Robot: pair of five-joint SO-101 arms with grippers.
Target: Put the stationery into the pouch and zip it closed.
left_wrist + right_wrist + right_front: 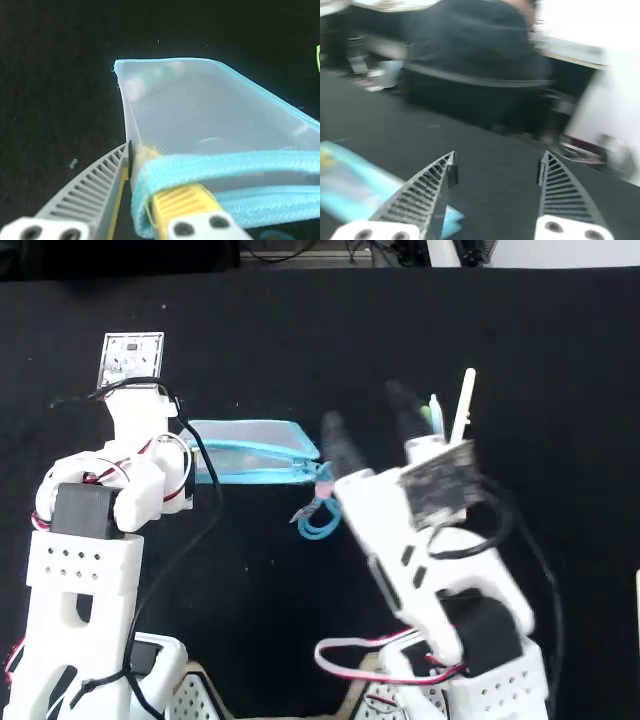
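The left end effector is pinching one end of the pouch, which is held up above the worktop between the two arms. The right end effector is hovering with jaws spread and empty, just past the pouch's other end. The stationery, apparently a white stick and a green pen, is sitting beyond the right arm, outside the pouch. A blue loop is lying by the pouch's far end; whether it is the zip pull is hard to tell.

Risks:
- The mouth is looking nearly flat, so an item pushed in may be catching on the zip tape and shoving the pouch.
- The thin mesh may be slipping from the pinch under that push or a zip pull.
- The slim stick may be rolling out of a loose grasp.
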